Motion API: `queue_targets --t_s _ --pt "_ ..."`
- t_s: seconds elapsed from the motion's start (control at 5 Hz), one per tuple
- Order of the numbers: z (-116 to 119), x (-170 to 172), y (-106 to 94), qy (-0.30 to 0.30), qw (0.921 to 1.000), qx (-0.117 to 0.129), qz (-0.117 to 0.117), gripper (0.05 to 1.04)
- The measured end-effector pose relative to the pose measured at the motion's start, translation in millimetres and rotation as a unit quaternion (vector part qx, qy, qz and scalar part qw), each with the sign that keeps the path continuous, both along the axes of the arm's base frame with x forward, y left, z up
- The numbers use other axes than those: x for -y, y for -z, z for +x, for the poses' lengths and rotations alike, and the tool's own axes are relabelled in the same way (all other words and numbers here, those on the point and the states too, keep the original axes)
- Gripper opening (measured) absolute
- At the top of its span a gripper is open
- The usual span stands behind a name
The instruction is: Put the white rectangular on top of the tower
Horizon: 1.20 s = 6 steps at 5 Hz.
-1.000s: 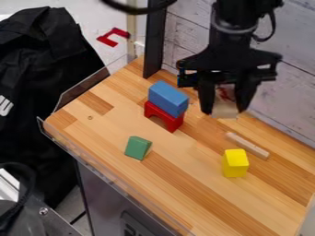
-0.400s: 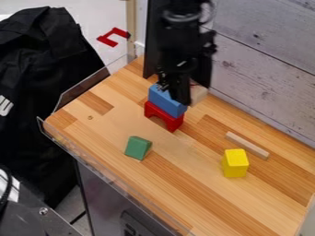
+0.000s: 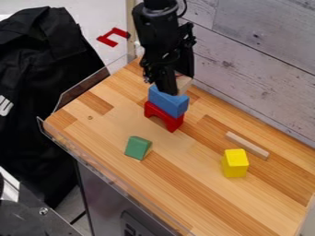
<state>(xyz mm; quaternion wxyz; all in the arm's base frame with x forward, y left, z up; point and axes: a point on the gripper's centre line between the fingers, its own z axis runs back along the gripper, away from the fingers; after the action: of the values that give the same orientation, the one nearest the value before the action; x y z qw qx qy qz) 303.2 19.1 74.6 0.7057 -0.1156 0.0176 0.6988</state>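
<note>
Holding a pale, boxy wooden block (image 3: 184,84), red-marked and partly hidden, clenched in the black gripper (image 3: 175,86); close above the blue block (image 3: 170,104) on the red arch (image 3: 166,117).

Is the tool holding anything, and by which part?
The tool holds the pale block, one finger on its image-left side; the opposite contact is hidden.

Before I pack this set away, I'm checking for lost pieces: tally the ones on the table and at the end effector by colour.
Blue: 1, the block
Red: 1, the arch
Green: 1, the wedge-like piece
Yellow: 1, the cube-like piece
Pale: 2, the rod and the held piece
Total: 6
</note>
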Motion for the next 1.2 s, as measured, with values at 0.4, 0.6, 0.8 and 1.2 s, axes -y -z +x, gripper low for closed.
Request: queue_targets --t_s 0.4,0.6,0.8,1.2 --pt "16 12 7.8 0.069 0.9965 -0.010 0.045 0.544" --pt "16 13 16.1 0.060 0.9969 -0.021 0.046 0.544" --pt "16 14 24.6 0.041 0.9981 -0.034 0.032 0.544" --pt "23 5 28.0 0.012 0.9992 -0.033 0.020 0.544"
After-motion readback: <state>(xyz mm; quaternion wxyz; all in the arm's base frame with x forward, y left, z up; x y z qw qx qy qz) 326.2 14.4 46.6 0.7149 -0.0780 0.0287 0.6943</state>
